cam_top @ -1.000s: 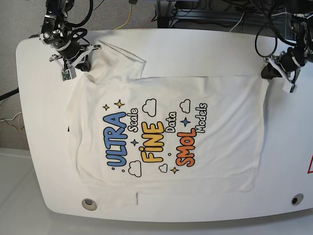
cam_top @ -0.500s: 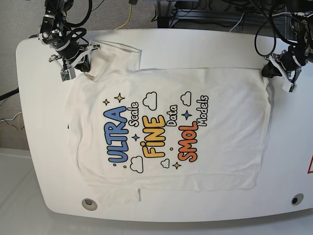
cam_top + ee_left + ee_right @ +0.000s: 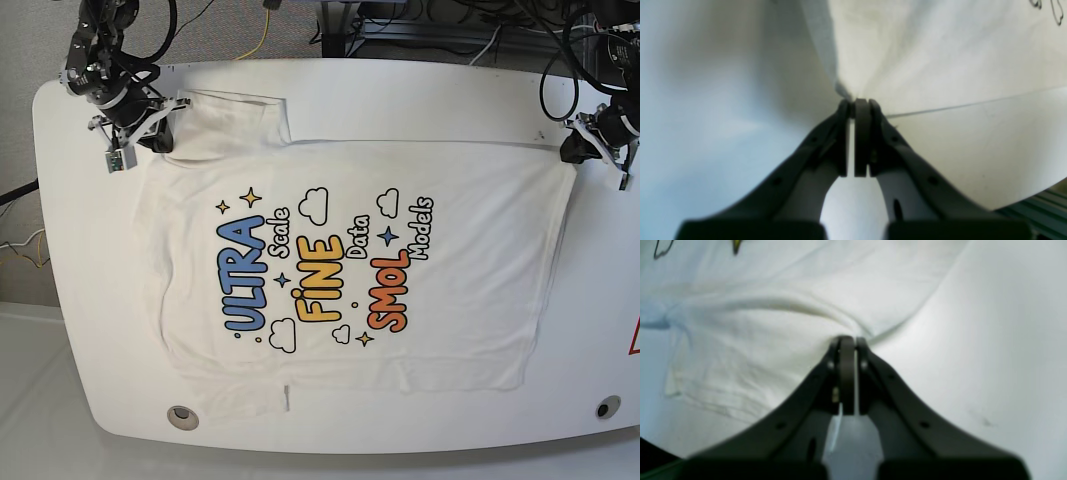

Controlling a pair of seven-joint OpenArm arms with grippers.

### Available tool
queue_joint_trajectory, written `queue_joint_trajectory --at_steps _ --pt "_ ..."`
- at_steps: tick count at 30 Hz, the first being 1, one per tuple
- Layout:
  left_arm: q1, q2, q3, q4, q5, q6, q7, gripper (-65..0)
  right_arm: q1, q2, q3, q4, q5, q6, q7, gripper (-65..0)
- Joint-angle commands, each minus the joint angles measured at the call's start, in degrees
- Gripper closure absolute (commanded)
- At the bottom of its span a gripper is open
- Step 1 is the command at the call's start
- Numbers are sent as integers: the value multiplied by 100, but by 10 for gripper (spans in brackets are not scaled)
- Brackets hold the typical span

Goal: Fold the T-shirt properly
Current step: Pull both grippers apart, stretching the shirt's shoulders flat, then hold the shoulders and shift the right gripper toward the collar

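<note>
white table | T-shirt flat, print "ULTRA Scale FINE Data SMOL Models" | left hand & right hand each pinching shirt corner

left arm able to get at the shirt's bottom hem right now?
Yes, it is already there. The left gripper is shut on the far corner of the T-shirt, at the table's far edge. The near end of the hem lies bare with nothing on it, but the arm already has the far end.
</note>
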Motion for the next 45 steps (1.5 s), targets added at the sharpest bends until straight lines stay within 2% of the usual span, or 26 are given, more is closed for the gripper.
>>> queue_joint_trajectory --at_steps 1,6,8,14,24,30,42,43,45 --pt "51 -150 -236 347 -131 -28 -75 0 -53 109 193 182 215 23 12 0" --pt "290 -137 -460 724 -142 -25 -52 0 -264 113 424 380 356 34 13 0" --pt "581 -136 -598 1092 -190 -28 -32 0 -647 79 610 727 246 26 89 0" --pt "909 -124 -676 1437 -212 -28 -61 0 -1088 53 849 1056 385 32 113 0" --pt "1086 -116 -844 1620 -207 -28 37 0 -1487 26 1234 1023 1302 144 48 0" --pt "1019 -68 -802 1583 -204 -28 20 0 -1436 48 1267 953 1452 163 46 0" --pt "811 -50 -868 1574 -160 -28 -109 0 -934 175 1219 988 1278 101 -66 0" --pt "894 260 -729 1525 -144 -28 179 -12 -983 -6 1096 834 1313 106 -177 -4" --pt "885 375 -738 1525 -144 -28 179 -10 -931 -6 1096 834 1313 106 -186 -3"
